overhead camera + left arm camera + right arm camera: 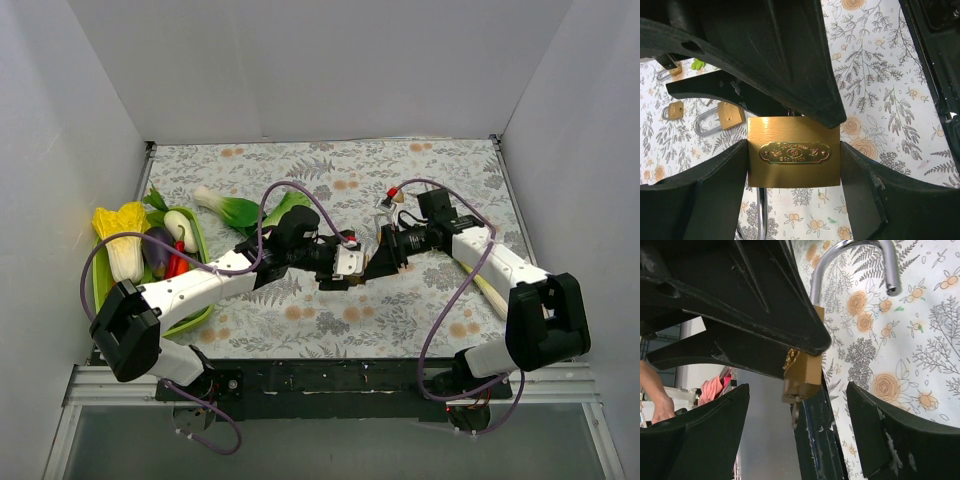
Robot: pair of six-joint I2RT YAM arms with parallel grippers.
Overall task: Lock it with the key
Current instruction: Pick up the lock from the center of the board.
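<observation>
From above, the left gripper (347, 264) and the right gripper (386, 252) meet nose to nose. The left wrist view shows the left gripper clamping a rectangular brass padlock (794, 152). In the right wrist view its steel shackle (855, 252) stands open, and the right's wide jaws flank what seems a small dark key (795, 415), likely to be gripped next.

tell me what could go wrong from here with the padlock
1. Only a short stub of what looks like the key shows under the padlock, so the open right gripper could close off-centre and slip.
2. The left gripper pinches just the padlock's smooth sides; twisting might turn it in the grip.
</observation>
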